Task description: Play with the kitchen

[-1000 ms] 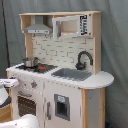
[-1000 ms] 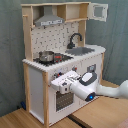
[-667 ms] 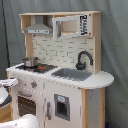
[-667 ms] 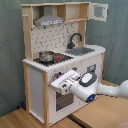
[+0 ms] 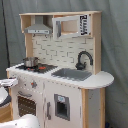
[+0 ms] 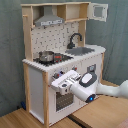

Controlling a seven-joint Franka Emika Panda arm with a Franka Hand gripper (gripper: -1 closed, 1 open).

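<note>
Starting at the second exterior view's left, the kitchen (image 6: 37, 80) stands upright on a wooden floor (image 6: 20, 120) against a grey curtain backdrop (image 6: 10, 50), its white side panel framed in light wood. On the stovetop (image 6: 55, 58) sits a small metal pot (image 6: 46, 56), with the grey hood (image 6: 48, 21) hanging above it. Moving right, the black faucet (image 6: 75, 39) arches over the grey sink (image 6: 85, 50), and up top a small white-framed cabinet door (image 6: 99, 11) hangs open. Down in front, the gripper (image 6: 61, 85) is right up against the kitchen's front panel at knob height, just above the oven window, the white arm (image 6: 107, 90) reaching in from the second exterior view's right. Whether the fingers are spread or closed, or gripping anything, cannot be told here. In the first exterior view the kitchen (image 5: 90, 107) fills the frame, the pot (image 5: 30, 62) on the left, the faucet (image 5: 83, 59) on the right.
</note>
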